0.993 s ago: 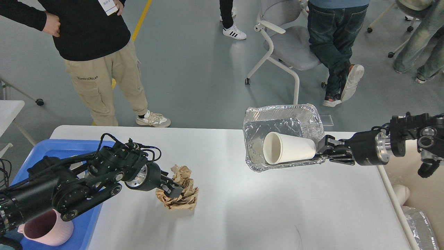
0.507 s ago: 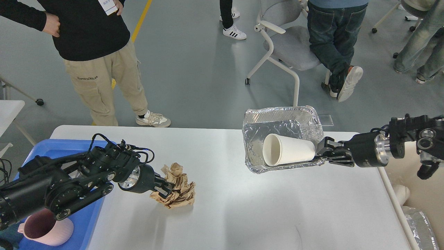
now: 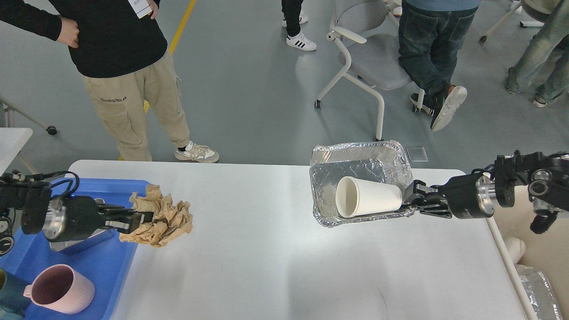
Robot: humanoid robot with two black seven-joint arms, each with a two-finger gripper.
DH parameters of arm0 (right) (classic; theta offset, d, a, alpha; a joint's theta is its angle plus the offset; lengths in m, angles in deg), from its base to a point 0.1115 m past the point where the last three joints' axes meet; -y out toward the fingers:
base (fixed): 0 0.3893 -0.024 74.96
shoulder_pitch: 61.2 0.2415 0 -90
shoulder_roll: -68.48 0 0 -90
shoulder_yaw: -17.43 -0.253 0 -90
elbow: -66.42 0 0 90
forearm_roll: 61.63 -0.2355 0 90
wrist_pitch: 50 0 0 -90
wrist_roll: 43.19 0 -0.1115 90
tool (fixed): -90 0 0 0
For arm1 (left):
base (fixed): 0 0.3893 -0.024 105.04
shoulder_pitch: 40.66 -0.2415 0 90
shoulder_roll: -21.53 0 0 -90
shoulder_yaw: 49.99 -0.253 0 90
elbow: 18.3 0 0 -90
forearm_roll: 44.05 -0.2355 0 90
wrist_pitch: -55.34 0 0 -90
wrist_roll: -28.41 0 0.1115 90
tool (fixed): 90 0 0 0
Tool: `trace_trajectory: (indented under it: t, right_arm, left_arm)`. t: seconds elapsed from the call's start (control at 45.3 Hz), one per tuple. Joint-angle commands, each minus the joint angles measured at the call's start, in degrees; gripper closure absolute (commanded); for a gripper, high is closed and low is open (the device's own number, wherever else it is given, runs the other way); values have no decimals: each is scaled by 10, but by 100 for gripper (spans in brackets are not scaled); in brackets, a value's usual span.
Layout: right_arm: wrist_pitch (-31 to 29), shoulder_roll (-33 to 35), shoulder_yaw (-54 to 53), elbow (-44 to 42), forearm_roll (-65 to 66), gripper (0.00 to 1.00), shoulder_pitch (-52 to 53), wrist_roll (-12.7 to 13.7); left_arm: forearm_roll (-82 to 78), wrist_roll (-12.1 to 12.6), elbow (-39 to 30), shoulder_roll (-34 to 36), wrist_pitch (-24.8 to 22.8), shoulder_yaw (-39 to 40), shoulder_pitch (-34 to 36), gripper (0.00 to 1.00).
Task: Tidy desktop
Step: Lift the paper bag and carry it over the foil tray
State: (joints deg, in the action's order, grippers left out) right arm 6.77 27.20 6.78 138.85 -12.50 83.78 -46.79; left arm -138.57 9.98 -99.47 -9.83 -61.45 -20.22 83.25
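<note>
Head view
Desktop: one white desktop (image 3: pixel 284 266) fills the lower part of my view, wide and mostly bare in the middle.
Left gripper: my left gripper (image 3: pixel 143 218) is clamped on one crumpled brown paper ball (image 3: pixel 161 218), held up off the surface over the table's left edge, beside the blue tray.
Right gripper: my right gripper (image 3: pixel 408 205) pinches the near-right rim of one foil tray (image 3: pixel 329 178), lifted and tilted above the desktop's far right part.
Cups: one white paper cup (image 3: pixel 368 202) lies on its side inside the foil tray, mouth facing left; one pink mug (image 3: pixel 60 290) stands upright in the blue tray.
Blue tray: one blue plastic tray (image 3: pixel 106 262) sits at the left end of the desktop; a shiny metal container (image 3: pixel 82 241) shows under my left arm, its shape partly hidden.
Cream bin: one cream-coloured bin (image 3: pixel 544 249) at the right edge, beside the table, with a bit of foil (image 3: pixel 538 289) showing at the bottom corner.
People: I count four sets of legs on the grey floor beyond the table.
Chair: one grey chair (image 3: pixel 369 62) behind the foil tray.
</note>
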Motion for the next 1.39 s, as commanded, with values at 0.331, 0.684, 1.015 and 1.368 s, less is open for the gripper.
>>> trace_trajectory:
  t: [0.331,0.684,1.015,1.368]
  right_arm:
    - [-1,-2,1,3,0,100,1,0]
    - [-2,1,-5,9,0,100,1,0]
    - [-2,2,-8,10,-1,100,4,-1]
    - [-2,8,-10,26,-1,100,9,-2]
  left_arm:
    - [111,-10,-55,64,-3,182,-49,98]
    - [110,-1,-35,-45,-153,179,190,96]
    - [85,4,7,-168,-202,99,326,95]
    - [76,11,118,-326,-198,-5,472,95]
